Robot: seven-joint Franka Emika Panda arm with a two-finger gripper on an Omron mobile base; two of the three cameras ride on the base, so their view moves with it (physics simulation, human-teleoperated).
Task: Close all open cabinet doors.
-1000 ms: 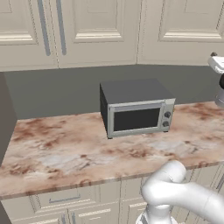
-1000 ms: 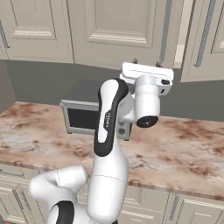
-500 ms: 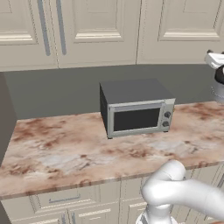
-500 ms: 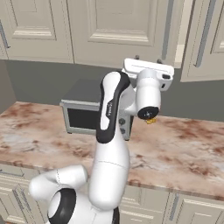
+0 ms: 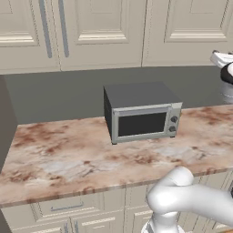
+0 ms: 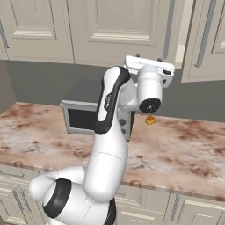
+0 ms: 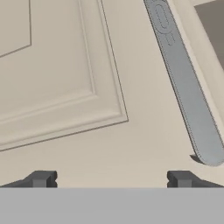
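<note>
Raised higher than a second ago, gripper (image 7: 109, 178) spread open and empty, now close against an upper cabinet door (image 7: 78, 87) beside its grey handle (image 7: 186, 87); likely lining up a push shut.

The cabinet doors (image 6: 116, 26) are cream-beige with grey metal bar handles (image 7: 186, 87). The microwave (image 5: 142, 113) is dark grey on top with a silver front and black window. The countertop (image 5: 63, 159) is mottled reddish-brown and cream marble. The backsplash (image 5: 63, 93) is plain grey. The arm (image 6: 110, 127) is white with black joints.
</note>
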